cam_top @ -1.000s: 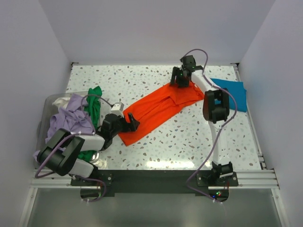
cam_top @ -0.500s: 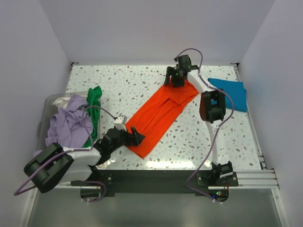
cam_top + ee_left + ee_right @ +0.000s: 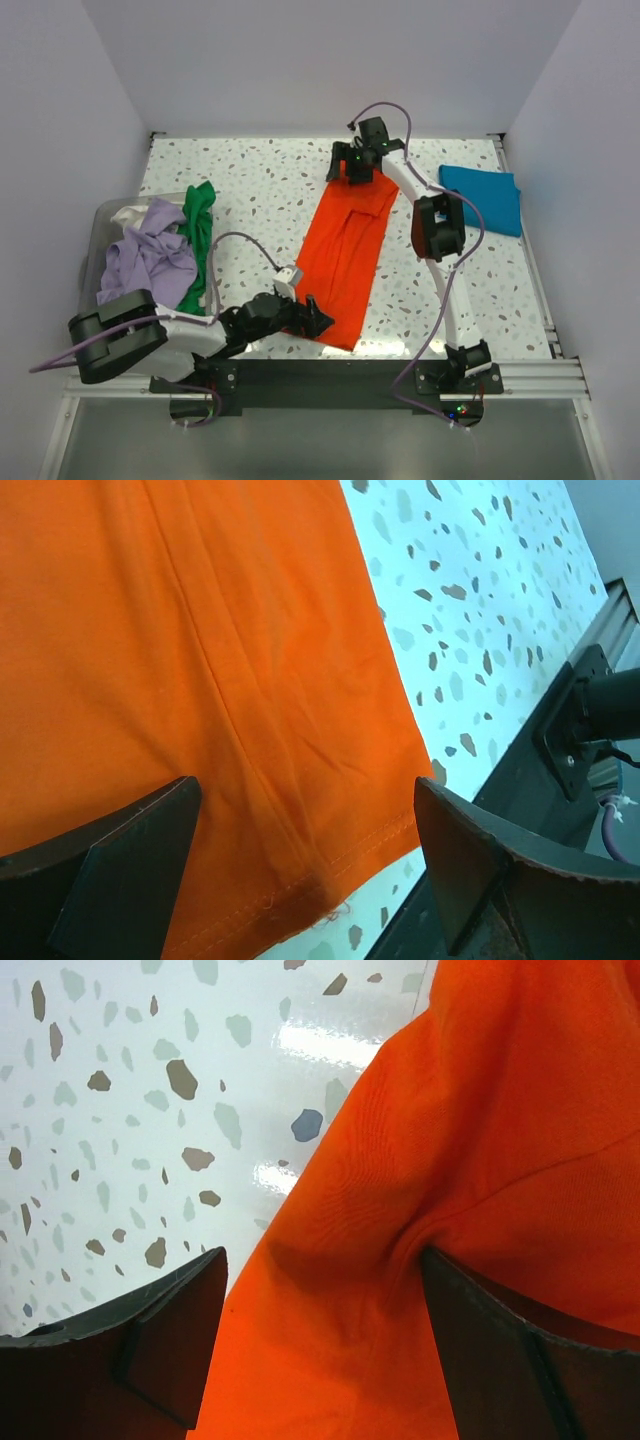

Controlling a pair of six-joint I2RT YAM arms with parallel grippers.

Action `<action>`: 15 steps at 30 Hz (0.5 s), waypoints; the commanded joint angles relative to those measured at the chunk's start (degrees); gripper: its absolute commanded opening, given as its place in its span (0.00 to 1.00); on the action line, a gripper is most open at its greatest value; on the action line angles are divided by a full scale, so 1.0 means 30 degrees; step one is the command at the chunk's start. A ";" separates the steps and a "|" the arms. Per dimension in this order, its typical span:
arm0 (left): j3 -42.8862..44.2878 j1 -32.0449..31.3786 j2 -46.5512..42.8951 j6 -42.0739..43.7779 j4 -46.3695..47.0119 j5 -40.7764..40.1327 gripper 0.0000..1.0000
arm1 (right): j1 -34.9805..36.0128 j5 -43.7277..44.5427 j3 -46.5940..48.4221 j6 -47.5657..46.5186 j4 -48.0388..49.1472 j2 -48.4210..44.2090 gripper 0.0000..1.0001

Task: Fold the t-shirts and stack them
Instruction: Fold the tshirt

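The bright orange t-shirt lies as a long narrow strip on the speckled table, running from the far middle to the near edge. My left gripper stands open at its near hem, the jaws wide over the stitched edge and gripping nothing. At the far end my right gripper is open too, straddling a creased corner of the orange cloth. A folded teal-blue t-shirt lies flat at the far right. Lavender, green and whitish t-shirts are heaped at the left.
The heap sits in a clear bin at the table's left edge. A black rail runs along the near edge, just beyond the orange hem. White walls close in the back and both sides.
The orange t-shirt has swung from a diagonal to nearly straight away from me. My left gripper moved right and toward the near edge, my right gripper moved left and its jaws widened.
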 commanded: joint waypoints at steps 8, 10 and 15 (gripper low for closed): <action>0.2338 -0.2495 0.4869 -0.0537 0.3928 0.1509 0.93 | 0.0176 -0.1190 0.0011 -0.0475 -0.1134 0.0449 0.84; 0.2953 -0.2933 0.5166 -0.0187 0.4019 0.1511 0.93 | 0.0176 -0.1687 0.0041 -0.0562 -0.1135 0.0243 0.84; 0.3482 -0.3141 0.4028 0.0663 0.2587 0.0577 0.94 | 0.0176 -0.2217 -0.0163 -0.0884 -0.1427 -0.1336 0.85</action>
